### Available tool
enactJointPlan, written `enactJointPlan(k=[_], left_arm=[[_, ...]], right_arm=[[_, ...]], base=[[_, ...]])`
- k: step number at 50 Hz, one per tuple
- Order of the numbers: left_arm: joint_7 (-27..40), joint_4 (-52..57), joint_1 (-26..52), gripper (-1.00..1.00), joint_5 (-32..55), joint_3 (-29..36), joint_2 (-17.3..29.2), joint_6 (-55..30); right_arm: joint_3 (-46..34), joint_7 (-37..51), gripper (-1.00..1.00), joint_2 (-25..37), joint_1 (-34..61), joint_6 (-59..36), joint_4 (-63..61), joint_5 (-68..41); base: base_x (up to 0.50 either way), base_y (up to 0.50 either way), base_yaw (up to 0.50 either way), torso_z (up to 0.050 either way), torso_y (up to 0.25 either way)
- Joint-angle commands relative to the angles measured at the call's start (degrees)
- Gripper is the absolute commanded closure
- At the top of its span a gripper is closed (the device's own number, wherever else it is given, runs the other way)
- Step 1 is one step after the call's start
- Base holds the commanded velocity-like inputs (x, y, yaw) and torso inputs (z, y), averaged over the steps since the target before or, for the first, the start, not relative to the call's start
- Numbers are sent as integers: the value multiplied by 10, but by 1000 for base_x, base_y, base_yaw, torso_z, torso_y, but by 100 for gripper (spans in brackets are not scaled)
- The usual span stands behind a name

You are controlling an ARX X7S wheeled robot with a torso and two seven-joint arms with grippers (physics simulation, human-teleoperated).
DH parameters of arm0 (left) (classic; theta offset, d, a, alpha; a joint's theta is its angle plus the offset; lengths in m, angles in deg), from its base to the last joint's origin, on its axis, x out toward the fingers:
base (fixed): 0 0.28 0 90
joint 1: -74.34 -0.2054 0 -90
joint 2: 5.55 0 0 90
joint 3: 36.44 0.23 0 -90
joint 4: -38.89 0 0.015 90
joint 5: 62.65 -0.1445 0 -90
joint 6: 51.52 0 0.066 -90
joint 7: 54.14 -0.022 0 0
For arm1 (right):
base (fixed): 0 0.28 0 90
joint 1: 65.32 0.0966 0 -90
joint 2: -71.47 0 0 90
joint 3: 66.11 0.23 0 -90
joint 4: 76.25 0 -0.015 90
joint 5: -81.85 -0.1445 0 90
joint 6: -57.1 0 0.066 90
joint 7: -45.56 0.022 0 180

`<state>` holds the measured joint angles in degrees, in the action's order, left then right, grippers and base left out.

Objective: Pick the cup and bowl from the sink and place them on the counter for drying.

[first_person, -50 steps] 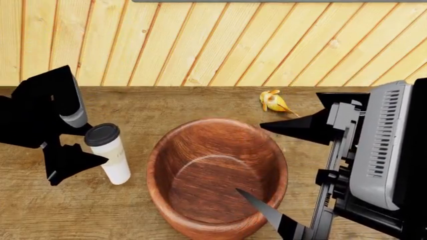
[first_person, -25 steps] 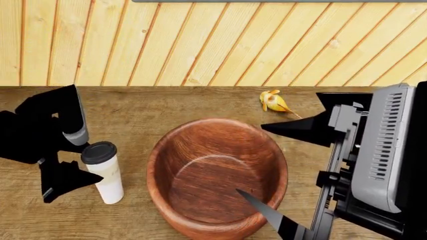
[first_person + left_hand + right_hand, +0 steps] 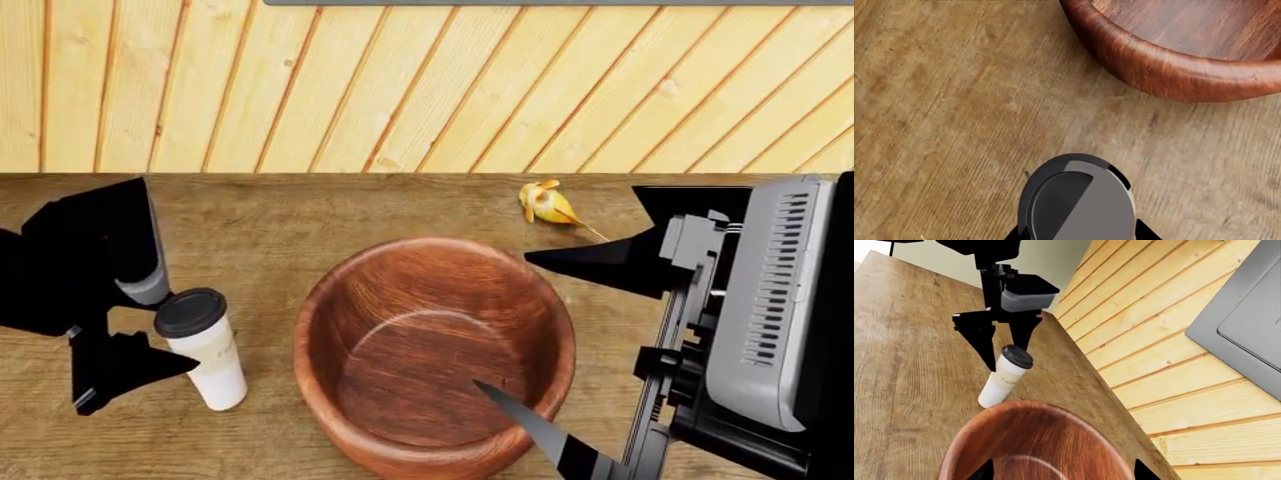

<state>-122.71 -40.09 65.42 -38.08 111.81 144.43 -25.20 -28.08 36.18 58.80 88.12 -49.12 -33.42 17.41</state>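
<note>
Leaning in the left claw (image 3: 134,325), pinched near its lid, the cup (image 3: 207,350) may topple when released; right claw (image 3: 554,340) spread around the bowl (image 3: 434,355) rim.

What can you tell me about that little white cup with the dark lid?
The cup is a slim, white, paper-looking takeaway cup with a round black lid. It stands on the wooden counter, leaning rather than upright, its lid tipped toward the left gripper. The gripper's black fingers straddle the lidded top; whether they press it is unclear. It sits apart from the big wooden bowl beside it, with bare counter between them.
</note>
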Motion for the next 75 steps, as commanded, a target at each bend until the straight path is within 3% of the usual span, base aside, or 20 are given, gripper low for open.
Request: enactJointPlan(k=[1, 2, 3, 24, 42, 46, 55, 59, 64, 67, 71, 73, 75], left_arm=[[2, -2, -47, 100, -9, 28, 4, 6], [5, -4, -48, 100, -8, 27, 2, 4], [7, 2, -53, -100, -5, 27, 6, 3], [25, 19, -71, -100, 14, 20, 16, -8], [41, -1, -20, -100, 10, -5, -14, -45], [19, 21, -13, -100, -40, 61, 18, -39], [-42, 102, 9, -100, -40, 106, 81, -91], [-70, 115, 63, -100, -23, 85, 64, -152], [-67, 35, 125, -100, -66, 65, 20, -84], [-39, -14, 154, -100, -71, 16, -5, -65], [-57, 58, 177, -100, -71, 18, 67, -108], [-50, 112, 184, -100, -44, -17, 98, -160], [-16, 207, 156, -100, 52, -118, 148, -239]], right_arm=[[1, 1, -100, 2, -1, 2, -2, 0], [2, 1, -100, 2, -1, 2, -2, -1], [2, 2, -100, 2, -1, 2, -2, -1], [2, 2, -100, 2, -9, 10, -2, 3], [5, -5, -100, 4, -7, 8, -9, -2], [9, -7, -100, 6, 0, 0, -15, -9], [10, -12, -100, 11, -3, 2, -12, -9], [8, -17, -100, 1, -5, 5, -5, -7], [9, -24, -100, -13, -1, 5, -1, -6], [13, -25, -100, -9, 4, 2, -5, -11], [20, -26, -100, 0, 16, -13, -5, -18], [26, -25, -100, 3, 25, -19, -3, -28], [32, -27, -100, 1, 39, -36, 4, -33]], base=[[0, 0, 0, 0, 0], [0, 0, 0, 0, 0], [0, 0, 0, 0, 0], [0, 0, 0, 0, 0], [0, 0, 0, 0, 0], [0, 0, 0, 0, 0], [0, 0, 0, 0, 0], [0, 0, 0, 0, 0], [0, 0, 0, 0, 0], [0, 0, 0, 0, 0], [0, 0, 0, 0, 0], [0, 0, 0, 0, 0], [0, 0, 0, 0, 0]])
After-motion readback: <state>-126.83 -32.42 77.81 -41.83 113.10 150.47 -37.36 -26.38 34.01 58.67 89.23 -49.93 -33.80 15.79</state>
